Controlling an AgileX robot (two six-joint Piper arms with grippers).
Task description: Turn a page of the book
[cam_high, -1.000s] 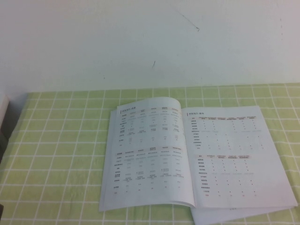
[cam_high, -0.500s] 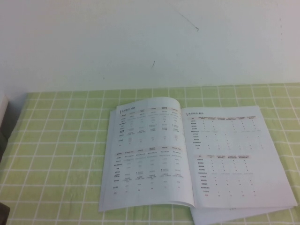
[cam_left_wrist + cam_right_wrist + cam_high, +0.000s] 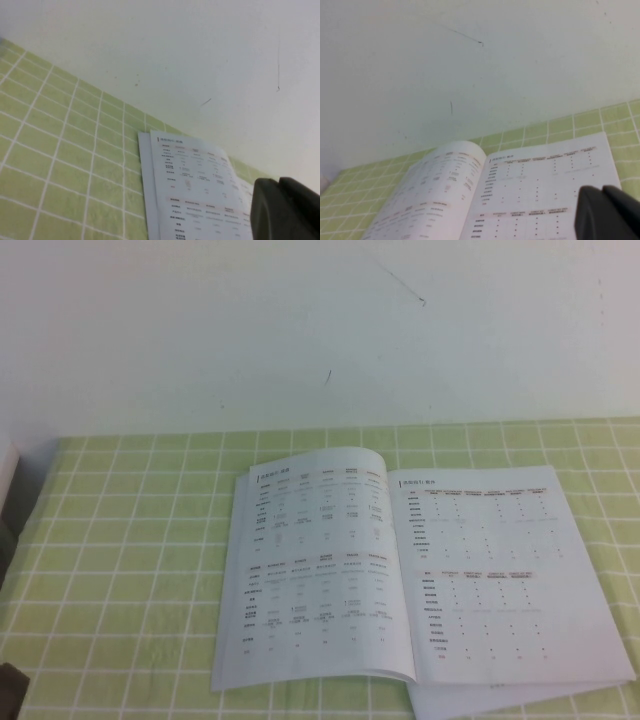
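Observation:
The book (image 3: 400,570) lies open and flat on the green checked tablecloth (image 3: 120,570), right of centre. Its left page (image 3: 320,560) bulges up near the spine. The page (image 3: 490,570) with sparse dotted tables under reddish headings lies flat on the right. The left gripper (image 3: 280,187) hovers left of the book, fingers together and empty; a dark corner of it (image 3: 10,690) shows at the high view's bottom left. The right gripper (image 3: 603,192) hangs in front of the book, fingers together and empty, out of the high view.
A white wall (image 3: 320,330) rises right behind the table. A pale and dark object (image 3: 8,490) stands at the table's left edge. The book's lower right corner (image 3: 620,680) lies near the table's front edge.
The dark part of the left gripper has come a little further up into the bottom left corner of the high view. The book has not moved.

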